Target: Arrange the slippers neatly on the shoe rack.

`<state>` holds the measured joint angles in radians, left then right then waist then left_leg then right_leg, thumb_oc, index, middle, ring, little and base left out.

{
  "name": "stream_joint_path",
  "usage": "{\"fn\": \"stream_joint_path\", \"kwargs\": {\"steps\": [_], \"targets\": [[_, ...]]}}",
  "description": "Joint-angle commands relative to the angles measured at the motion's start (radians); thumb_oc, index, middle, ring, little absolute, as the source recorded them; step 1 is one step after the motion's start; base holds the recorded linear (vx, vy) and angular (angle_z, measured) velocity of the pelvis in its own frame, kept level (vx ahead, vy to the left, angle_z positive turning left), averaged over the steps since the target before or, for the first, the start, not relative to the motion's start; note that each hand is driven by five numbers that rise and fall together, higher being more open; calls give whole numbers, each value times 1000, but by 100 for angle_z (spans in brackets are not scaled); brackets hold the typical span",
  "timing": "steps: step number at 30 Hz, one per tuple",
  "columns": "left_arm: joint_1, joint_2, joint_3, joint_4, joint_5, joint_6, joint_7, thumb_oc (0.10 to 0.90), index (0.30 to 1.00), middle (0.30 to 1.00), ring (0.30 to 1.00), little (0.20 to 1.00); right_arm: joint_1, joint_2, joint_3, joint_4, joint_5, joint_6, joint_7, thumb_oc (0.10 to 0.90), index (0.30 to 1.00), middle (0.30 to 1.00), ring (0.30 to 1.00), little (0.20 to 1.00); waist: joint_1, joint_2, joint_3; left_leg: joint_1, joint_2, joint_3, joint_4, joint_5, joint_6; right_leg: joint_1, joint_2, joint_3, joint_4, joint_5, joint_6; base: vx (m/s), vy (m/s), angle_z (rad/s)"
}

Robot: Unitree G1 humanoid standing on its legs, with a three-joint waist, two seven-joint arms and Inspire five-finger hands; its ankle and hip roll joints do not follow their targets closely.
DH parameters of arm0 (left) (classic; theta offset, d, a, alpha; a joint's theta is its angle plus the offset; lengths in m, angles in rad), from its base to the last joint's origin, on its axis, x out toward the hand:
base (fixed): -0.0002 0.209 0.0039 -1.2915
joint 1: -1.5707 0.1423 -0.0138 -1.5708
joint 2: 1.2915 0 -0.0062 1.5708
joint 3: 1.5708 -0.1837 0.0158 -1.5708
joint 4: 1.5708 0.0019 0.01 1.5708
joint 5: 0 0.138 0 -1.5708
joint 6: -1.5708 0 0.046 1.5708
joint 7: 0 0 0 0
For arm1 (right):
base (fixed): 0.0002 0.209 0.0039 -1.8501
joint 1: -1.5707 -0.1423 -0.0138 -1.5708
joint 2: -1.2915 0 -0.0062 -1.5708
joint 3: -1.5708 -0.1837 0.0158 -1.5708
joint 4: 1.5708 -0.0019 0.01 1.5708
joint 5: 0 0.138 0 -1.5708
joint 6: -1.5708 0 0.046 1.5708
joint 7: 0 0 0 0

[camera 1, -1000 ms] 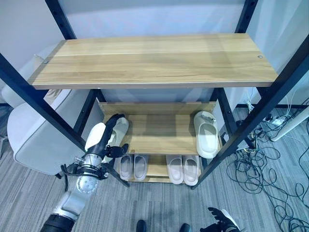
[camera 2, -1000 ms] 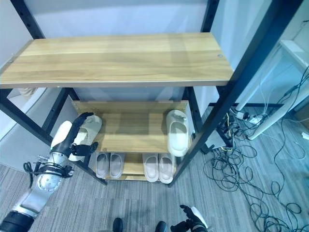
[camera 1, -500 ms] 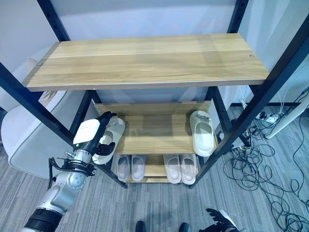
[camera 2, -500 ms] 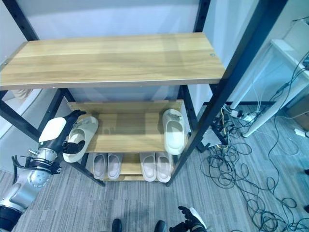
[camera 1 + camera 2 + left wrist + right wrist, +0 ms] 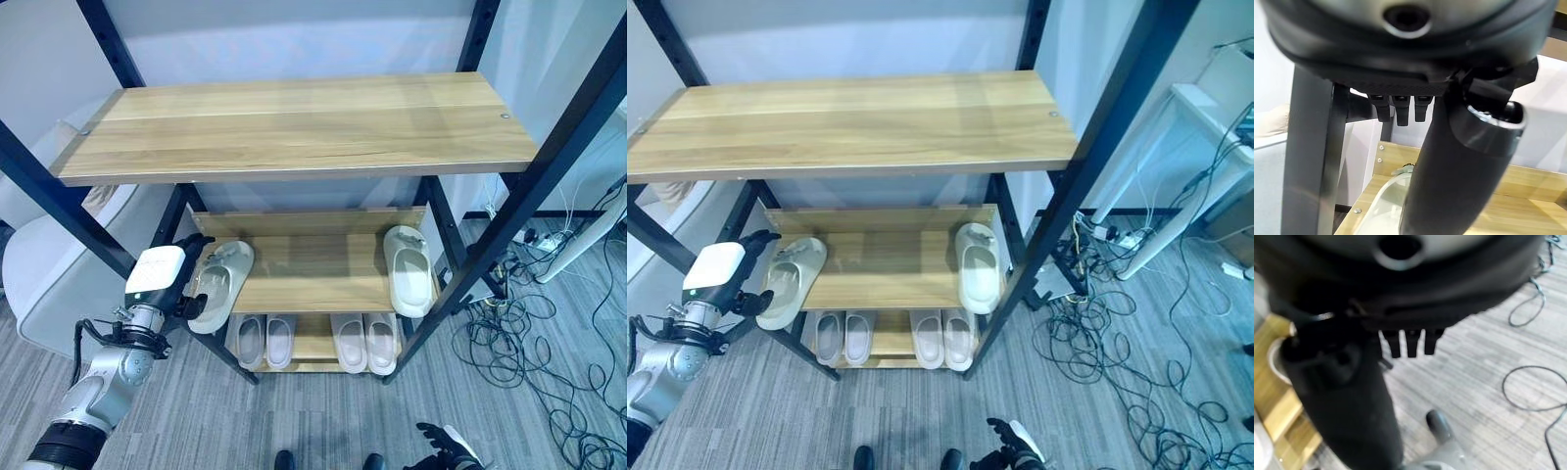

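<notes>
One pale slipper (image 5: 217, 284) lies at the left end of the rack's middle shelf (image 5: 313, 264), its heel overhanging the front edge. My left hand (image 5: 159, 279) sits just left of it, open, with its thumb close to the slipper's outer edge. The left wrist view shows straight fingers (image 5: 1398, 105) and the slipper (image 5: 1388, 198) past the thumb. A second pale slipper (image 5: 407, 269) lies at the shelf's right end. Down by the floor, my right hand (image 5: 443, 458) hangs open and idle.
Two pairs of pale slippers (image 5: 266, 341) (image 5: 367, 341) stand on the bottom shelf. The wide top shelf (image 5: 294, 122) overhangs the work. A black post (image 5: 59, 196) crosses beside my left arm. A grey seat (image 5: 49, 274) is at left; cables (image 5: 529, 352) cover the floor at right.
My left hand has drawn back to the left away from the slipper; the slipper stays on the middle shelf. The camera has shifted a little.
</notes>
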<state>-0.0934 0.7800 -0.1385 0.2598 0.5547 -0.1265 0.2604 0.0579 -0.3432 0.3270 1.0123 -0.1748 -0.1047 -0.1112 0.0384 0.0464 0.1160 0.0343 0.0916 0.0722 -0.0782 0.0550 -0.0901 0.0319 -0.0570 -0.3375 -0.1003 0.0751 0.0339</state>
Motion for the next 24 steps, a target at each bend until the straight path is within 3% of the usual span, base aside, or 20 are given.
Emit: {"fn": "stream_joint_path", "kwargs": {"steps": [1,10,22,24], "targets": [[-146,99,59,51,5,10,96,800,900,900,900,900,-30,-41,23,-45,-11,-31,4,800,900,900,900,900,-5,-34,-37,-80,-5,-33,-9,-5,-42,17,-48,19,13,-122,95,3,2,-4],[-247,92,7,118,35,55,130,800,900,900,900,900,-41,-39,16,-72,20,-30,0,800,900,900,900,900,-23,-46,-17,-135,-4,-31,-9,6,-35,-51,-49,39,13,-102,97,-16,2,-5],[-345,93,-39,162,22,65,146,800,900,900,900,900,-65,-31,18,-77,50,-29,-5,800,900,900,900,900,-43,-57,-22,-231,-6,-20,-9,27,-29,-164,-54,74,13,-70,96,-15,3,-4],[-358,90,-43,162,12,62,147,488,432,432,432,432,-66,-32,14,-83,57,-29,-5,800,900,900,900,900,-46,-58,-23,-244,-6,-19,-9,29,-28,-179,-55,78,13,-68,95,0,0,0]]}}
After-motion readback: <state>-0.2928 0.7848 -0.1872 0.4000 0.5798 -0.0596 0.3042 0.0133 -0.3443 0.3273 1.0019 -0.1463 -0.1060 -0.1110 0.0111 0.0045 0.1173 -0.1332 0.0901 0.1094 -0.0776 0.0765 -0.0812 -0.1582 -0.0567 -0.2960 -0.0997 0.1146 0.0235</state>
